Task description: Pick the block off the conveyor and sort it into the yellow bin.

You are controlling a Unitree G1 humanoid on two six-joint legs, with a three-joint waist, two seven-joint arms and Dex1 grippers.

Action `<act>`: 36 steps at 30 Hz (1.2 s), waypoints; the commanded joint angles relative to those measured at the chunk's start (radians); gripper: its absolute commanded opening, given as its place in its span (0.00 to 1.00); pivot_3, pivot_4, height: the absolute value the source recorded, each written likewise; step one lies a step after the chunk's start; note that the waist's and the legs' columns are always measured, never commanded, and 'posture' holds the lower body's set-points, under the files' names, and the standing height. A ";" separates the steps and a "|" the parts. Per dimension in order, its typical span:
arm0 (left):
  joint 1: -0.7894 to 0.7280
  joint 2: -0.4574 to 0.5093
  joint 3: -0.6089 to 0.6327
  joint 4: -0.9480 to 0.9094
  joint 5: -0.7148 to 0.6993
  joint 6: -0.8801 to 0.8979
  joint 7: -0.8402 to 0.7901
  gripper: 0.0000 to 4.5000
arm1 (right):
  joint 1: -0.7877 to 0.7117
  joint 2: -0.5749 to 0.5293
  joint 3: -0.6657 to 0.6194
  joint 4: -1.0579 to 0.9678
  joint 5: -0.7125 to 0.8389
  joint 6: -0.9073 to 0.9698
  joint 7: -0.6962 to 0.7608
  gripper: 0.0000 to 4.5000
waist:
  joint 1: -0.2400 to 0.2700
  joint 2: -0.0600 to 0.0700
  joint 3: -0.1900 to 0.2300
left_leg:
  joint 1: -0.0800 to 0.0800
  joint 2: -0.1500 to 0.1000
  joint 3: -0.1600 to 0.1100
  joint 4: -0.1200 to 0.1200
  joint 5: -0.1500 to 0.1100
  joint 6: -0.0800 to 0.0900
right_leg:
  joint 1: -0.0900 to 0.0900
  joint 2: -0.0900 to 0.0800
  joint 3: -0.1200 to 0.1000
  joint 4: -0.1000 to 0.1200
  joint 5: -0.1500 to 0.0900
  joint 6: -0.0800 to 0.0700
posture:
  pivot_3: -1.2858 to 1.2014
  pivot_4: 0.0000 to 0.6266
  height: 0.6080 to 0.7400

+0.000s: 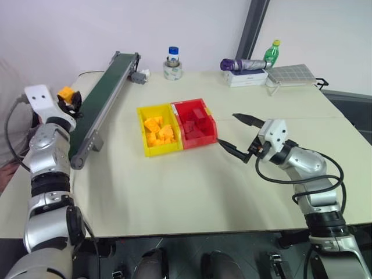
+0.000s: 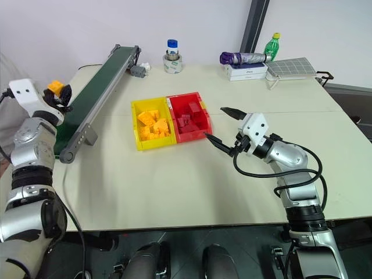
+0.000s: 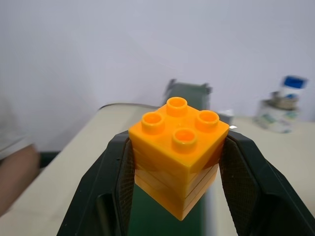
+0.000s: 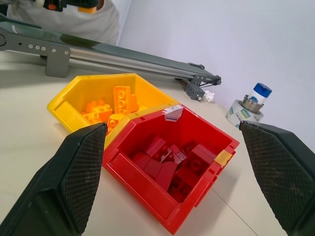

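Block [image 3: 176,153], one orange-yellow piece, sits pinched in our left gripper [image 1: 71,99], raised above the single conveyor [image 1: 103,100], left of one yellow bin [image 1: 143,131] and one red bin [image 1: 209,113], while our right gripper [image 1: 238,135] hovers right of them, fingers spread.

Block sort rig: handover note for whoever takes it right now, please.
Left gripper: shut on the orange block, lifted above the conveyor near its left side.
Right gripper: open, empty, hovering over the table beside the red bin.
Yellow bin: on the table between the conveyor and the red bin, touching the red one, already holding several orange blocks.
Done: block picked off the belt.
Left: carry it over the yellow bin and release.
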State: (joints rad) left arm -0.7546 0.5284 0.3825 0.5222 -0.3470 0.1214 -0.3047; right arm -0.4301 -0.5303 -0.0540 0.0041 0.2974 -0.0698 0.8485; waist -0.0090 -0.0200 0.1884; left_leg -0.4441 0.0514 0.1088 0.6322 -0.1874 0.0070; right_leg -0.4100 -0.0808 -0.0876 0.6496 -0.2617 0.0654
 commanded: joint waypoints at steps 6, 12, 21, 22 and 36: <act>0.071 -0.133 -0.259 -0.343 -0.023 0.166 -0.172 0.42 | 0.007 -0.007 -0.021 -0.037 0.006 -0.016 -0.009 1.00 | -0.001 0.000 0.000 | 0.000 -0.001 0.000 0.001 0.000 0.000 | 0.001 0.000 0.000 0.000 0.000 0.000 | 0.52 0.24 1.00; 0.034 -0.229 -0.272 -0.254 0.024 0.127 -0.091 0.42 | 0.030 -0.016 -0.034 -0.070 0.009 -0.006 -0.025 1.00 | -0.004 0.000 0.000 | 0.001 0.001 0.000 0.001 0.001 0.001 | 0.000 0.001 0.001 0.000 0.000 0.000 | 0.52 0.24 1.00; -0.022 -0.304 -0.236 -0.153 0.038 0.063 -0.032 0.99 | 0.057 -0.031 -0.039 -0.103 0.012 0.008 -0.042 1.00 | 0.002 0.000 0.000 | 0.001 -0.001 0.000 0.001 0.000 0.001 | 0.001 0.001 0.001 0.000 0.000 0.001 | 0.52 0.24 1.00; -0.019 -0.300 -0.234 -0.160 0.036 0.058 -0.039 0.99 | 0.057 -0.030 -0.038 -0.104 0.014 0.011 -0.042 1.00 | 0.002 0.000 0.000 | 0.001 -0.001 0.000 0.001 0.000 0.001 | 0.001 0.001 0.001 0.000 0.000 0.001 | 0.52 0.24 1.00; 0.371 0.112 -0.057 -0.588 -0.273 0.351 -0.473 0.99 | 0.036 -0.040 -0.034 -0.052 0.021 0.002 0.005 1.00 | -0.006 0.001 0.000 | 0.001 0.001 0.000 0.000 0.000 0.000 | 0.000 0.000 0.001 0.000 0.000 0.000 | 0.52 0.24 1.00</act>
State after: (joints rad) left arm -0.3934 0.6111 0.2958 -0.0029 -0.5893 0.4497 -0.7303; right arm -0.3760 -0.5632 -0.0652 -0.0389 0.2995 -0.0514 0.8452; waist -0.0152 -0.0193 0.1884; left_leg -0.4430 0.0523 0.1083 0.6319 -0.1876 0.0060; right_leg -0.4103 -0.0820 -0.0864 0.6491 -0.2620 0.0646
